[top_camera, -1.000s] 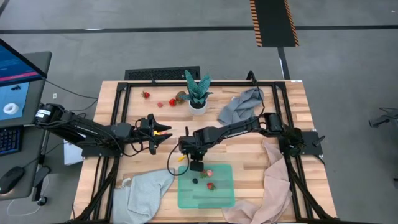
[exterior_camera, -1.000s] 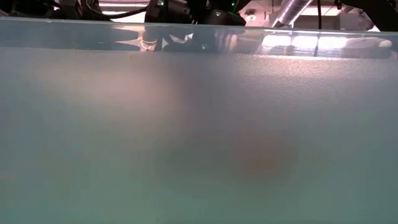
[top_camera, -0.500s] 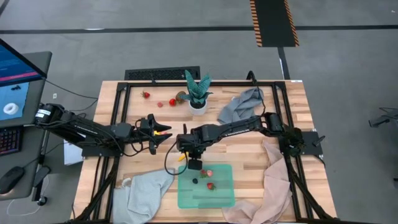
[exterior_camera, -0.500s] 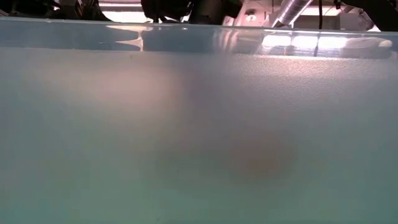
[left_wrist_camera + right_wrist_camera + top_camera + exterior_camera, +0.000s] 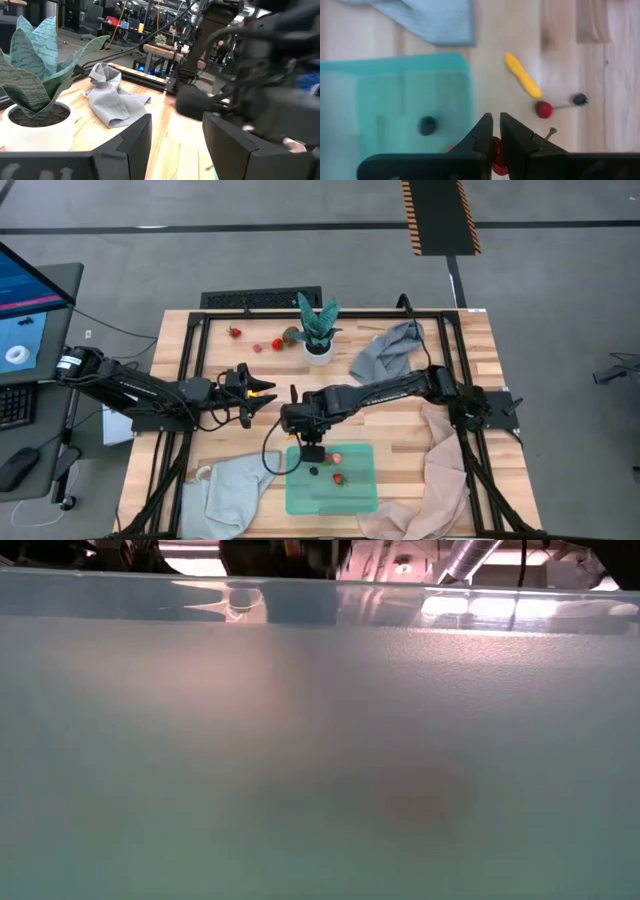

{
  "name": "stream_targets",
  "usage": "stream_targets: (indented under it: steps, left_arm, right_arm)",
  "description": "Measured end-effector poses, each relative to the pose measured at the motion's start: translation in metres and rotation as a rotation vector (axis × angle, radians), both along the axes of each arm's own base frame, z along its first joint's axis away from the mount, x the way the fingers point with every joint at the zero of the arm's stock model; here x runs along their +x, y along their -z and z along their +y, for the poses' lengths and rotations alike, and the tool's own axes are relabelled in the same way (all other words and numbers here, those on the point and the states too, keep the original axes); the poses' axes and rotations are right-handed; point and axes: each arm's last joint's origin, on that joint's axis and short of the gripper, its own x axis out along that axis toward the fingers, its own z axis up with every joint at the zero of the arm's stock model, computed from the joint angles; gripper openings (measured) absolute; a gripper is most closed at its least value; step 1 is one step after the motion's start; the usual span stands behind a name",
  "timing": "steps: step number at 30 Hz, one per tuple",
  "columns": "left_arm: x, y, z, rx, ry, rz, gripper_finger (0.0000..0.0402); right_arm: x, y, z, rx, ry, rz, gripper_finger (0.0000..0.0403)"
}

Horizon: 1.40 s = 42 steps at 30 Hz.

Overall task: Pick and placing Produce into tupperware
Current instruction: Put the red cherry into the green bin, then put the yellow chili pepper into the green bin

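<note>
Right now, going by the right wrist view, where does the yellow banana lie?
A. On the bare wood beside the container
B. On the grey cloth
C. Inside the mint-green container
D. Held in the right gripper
A. The yellow banana rests on the wooden table, outside the rim of the mint-green container, apart from the grey cloth and ahead of the right gripper.

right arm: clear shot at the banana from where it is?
Probably not yet. The right claw is shut on a red fruit. The banana lies in the open on bare wood beside the container, nothing covering it.
</note>
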Motion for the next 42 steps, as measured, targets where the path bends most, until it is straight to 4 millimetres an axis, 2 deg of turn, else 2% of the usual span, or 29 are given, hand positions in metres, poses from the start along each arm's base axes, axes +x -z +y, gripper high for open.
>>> stream_targets:
  steps: [6,12,16,20,26,30,36,42]
  left_arm:
    - [0.0,0.0,0.0,-0.009,0.0,-0.002,0.0167]
    - [0.0,0.0,0.0,-0.021,0.001,-0.003,0.0167]
    - [0.0,-0.001,0.0,-0.025,0.001,-0.012,0.0167]
    - [0.0,-0.001,0.0,-0.026,0.001,-0.018,0.0167]
    - [0.0,-0.001,0.0,-0.03,0.001,-0.016,0.0167]
    - [0.0,0.0,0.0,-0.028,0.001,-0.007,0.0167]
    - [0.0,0.004,0.0,-0.02,0.001,0.036,0.0167]
    - [0.0,0.004,0.0,-0.017,-0.007,0.034,0.0167]
  right_arm:
    - [-0.003,-0.015,0.032,0.037,-0.019,-0.055,0.0054]
    - [-0.007,-0.012,0.064,0.079,-0.053,-0.078,0.0054]
    - [-0.01,-0.009,0.074,0.091,-0.049,-0.062,0.0067]
    - [-0.011,-0.008,0.073,0.07,-0.039,-0.063,0.0098]
    - [-0.005,-0.009,0.063,0.059,-0.048,-0.089,0.0154]
    - [0.0,-0.009,0.047,0.029,-0.083,-0.107,0.0176]
    - [0.01,-0.009,0.008,-0.04,-0.152,-0.13,0.0184]
    - [0.018,-0.009,-0.03,-0.089,-0.167,-0.15,0.0173]
